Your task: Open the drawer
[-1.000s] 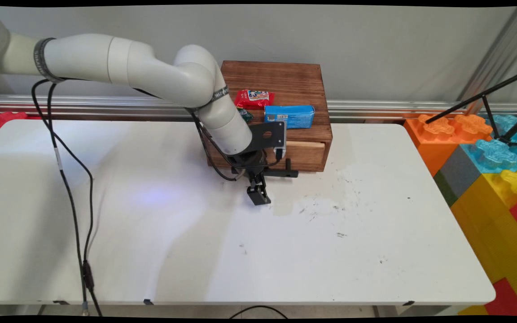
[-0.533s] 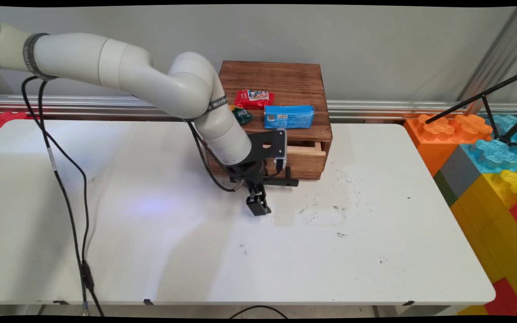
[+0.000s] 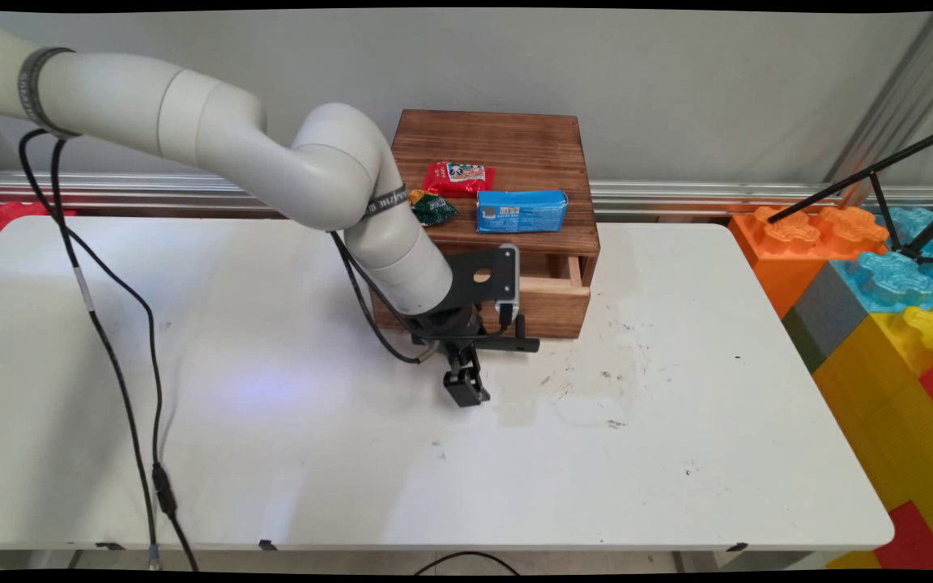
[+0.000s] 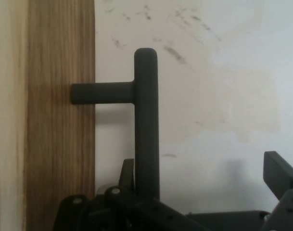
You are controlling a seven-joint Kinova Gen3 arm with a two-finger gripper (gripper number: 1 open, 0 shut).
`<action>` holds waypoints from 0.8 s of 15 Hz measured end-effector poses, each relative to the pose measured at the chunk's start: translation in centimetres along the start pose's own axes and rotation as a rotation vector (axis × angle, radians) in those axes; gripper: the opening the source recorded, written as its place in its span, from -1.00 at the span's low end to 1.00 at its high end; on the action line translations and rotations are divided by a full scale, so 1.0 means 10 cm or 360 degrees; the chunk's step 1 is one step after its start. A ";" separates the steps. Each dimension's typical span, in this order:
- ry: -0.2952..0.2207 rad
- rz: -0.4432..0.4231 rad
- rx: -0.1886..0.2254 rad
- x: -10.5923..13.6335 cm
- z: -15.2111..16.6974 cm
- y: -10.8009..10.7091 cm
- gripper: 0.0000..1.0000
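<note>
The tool (image 3: 466, 387) sat at the black handle (image 4: 146, 125) of the drawer (image 3: 551, 295), partly out of the wooden box (image 3: 515, 154); its fingers were open.

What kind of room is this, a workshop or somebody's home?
Probably a robotics test lab. A white robot arm trailing cables works at a plain white table, its hand by a small wooden drawer box carrying snack packets, with giant toy building blocks stacked alongside.
</note>
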 end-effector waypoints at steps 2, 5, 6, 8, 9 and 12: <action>0.0001 -0.0005 -0.0003 0.00 -0.03 0.07 1.00; 0.0000 -0.0011 -0.0013 0.00 -0.06 0.20 1.00; -0.0001 -0.0012 -0.0017 0.00 -0.08 0.24 1.00; 0.0000 -0.0012 -0.0027 -0.01 -0.11 0.34 1.00; 0.0000 -0.0010 -0.0031 -0.01 -0.12 0.39 1.00; -0.0002 -0.0008 -0.0049 -0.03 -0.17 0.56 1.00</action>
